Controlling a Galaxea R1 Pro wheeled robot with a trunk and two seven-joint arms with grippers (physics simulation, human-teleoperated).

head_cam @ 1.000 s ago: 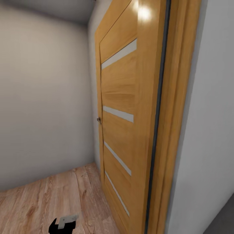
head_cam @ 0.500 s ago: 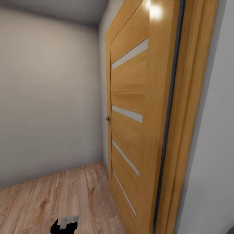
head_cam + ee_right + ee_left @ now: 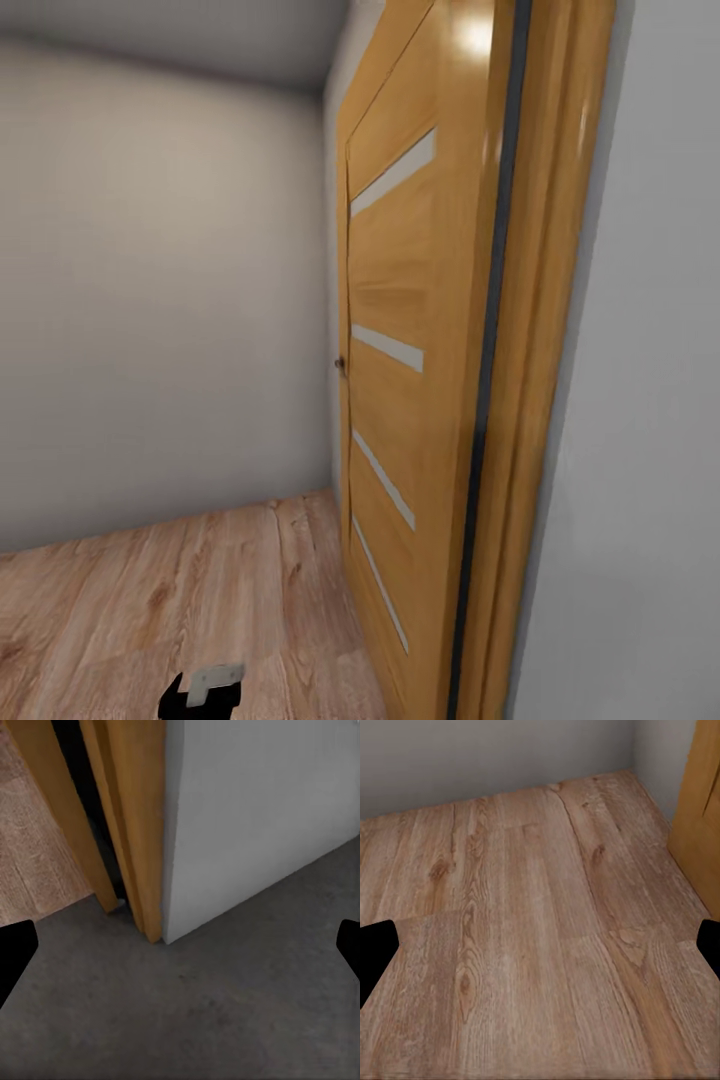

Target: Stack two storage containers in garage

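Observation:
The two storage containers are out of view. An orange-wood door [image 3: 400, 350] with frosted strips stands open against its frame [image 3: 530, 400]. My left gripper [image 3: 540, 952] hangs open over light wood planks [image 3: 525, 907], its dark fingertips [image 3: 373, 956] at the picture's edges with nothing between them. A black and white part of the left arm [image 3: 200, 690] shows low in the head view. My right gripper [image 3: 180, 952] is open over the dark grey concrete floor [image 3: 225, 1020], beside the foot of the door frame [image 3: 139, 832].
A grey wall [image 3: 150, 300] closes the wood-floored space ahead, meeting the door at a corner. A white wall [image 3: 640, 450] stands close on the right; its corner [image 3: 247, 810] meets the concrete beside the frame. The door's edge [image 3: 697, 817] borders the planks.
The whole head view has shifted sideways, so the camera has moved; door and frame sit differently in the picture. Nothing in the scene itself has moved.

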